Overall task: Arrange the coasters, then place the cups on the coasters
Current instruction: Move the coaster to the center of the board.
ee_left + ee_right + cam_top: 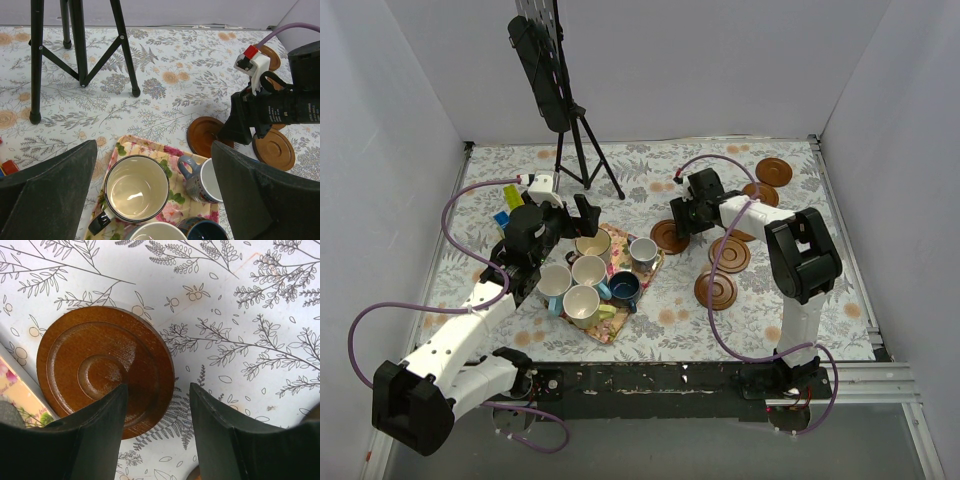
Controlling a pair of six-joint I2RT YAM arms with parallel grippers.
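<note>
The left arm (470, 325) stretched from its base at the near left corner up and inward across the patterned surface (770, 320). Its wrist was tipped forward so that the left tool (154, 147) hung over the floral mat (608, 330), jaws spread fully apart and holding nothing. Beneath that gap stood the cream cup (136, 187), upright at the mat's far end, with the grey-white cup (202, 180) just to its right. The other cups (582, 305) crowded together on the mat nearer the bases, the navy one (625, 290) among them. Right of the mat a coaster (100, 370) lay flat on the surface, just off the mat's edge. The right arm (800, 260) rose from its base, folded at a high elbow and reached leftward and down, so that the right tool (157, 390) hung low over that coaster. Its jaws stood partly apart astride the coaster's right rim, one finger (95, 435) above the disc and the other above bare surface, not clamped on it. The remaining coasters (730, 254) lay scattered further right, around and behind the arm, well apart from the cups
</note>
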